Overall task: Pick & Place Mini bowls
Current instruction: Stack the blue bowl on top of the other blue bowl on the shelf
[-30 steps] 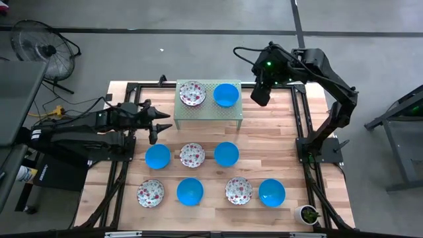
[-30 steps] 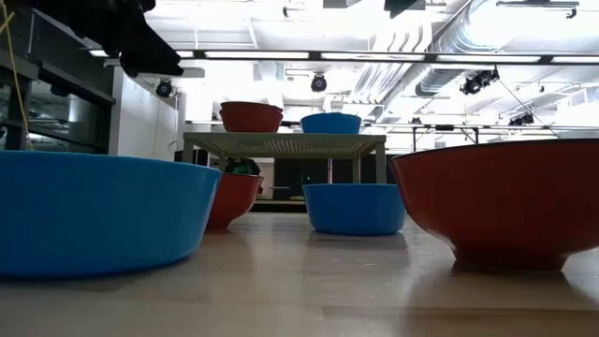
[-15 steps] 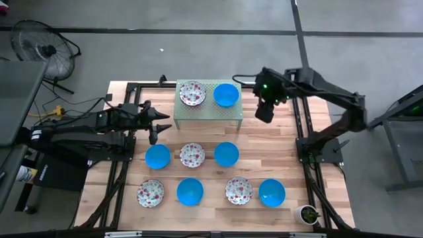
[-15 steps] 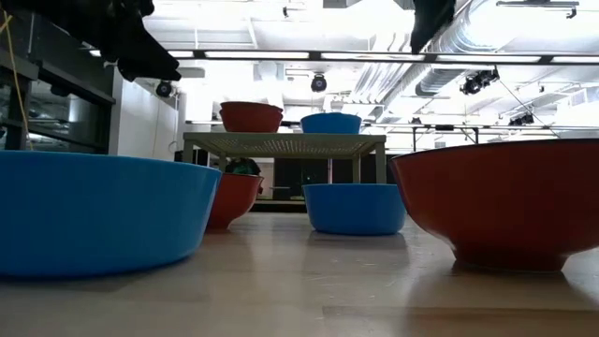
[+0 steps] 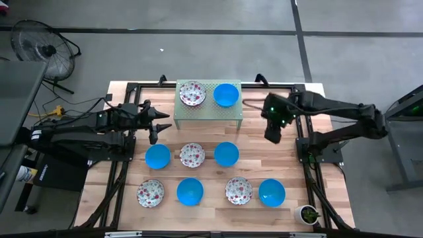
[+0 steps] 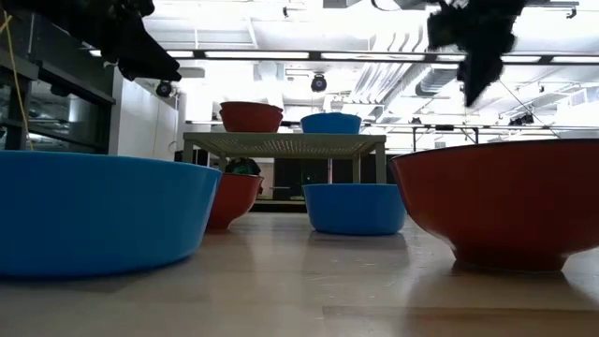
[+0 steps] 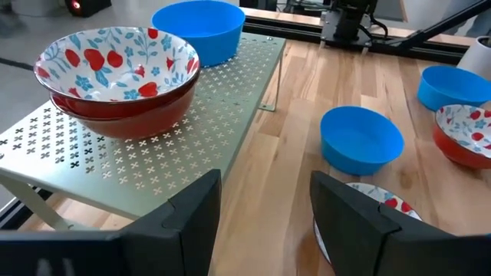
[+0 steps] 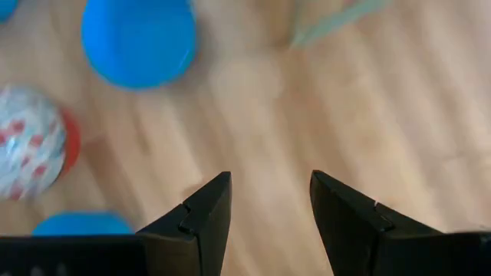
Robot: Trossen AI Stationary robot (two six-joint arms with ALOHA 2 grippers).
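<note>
Right gripper point(image 5: 273, 137) has swung off the green rack point(image 5: 207, 111) and out over bare table point(image 5: 264, 162) to its right, fingers apart, nothing held. Left gripper point(image 5: 160, 130) hasn't budged: parked left of the rack, fingers spread, empty.

Three mini bowls sit on the rack: two nested floral bowls point(image 5: 192, 93) and blue bowl point(image 5: 226, 94). Seven more lie in two rows on the table; closest to the right gripper is the middle-row blue bowl point(image 5: 226, 154).

Bowls look rigid, light, glossy, so probably slippery and chippable. Best bet: pinch the rim, one finger inside, one outside.
</note>
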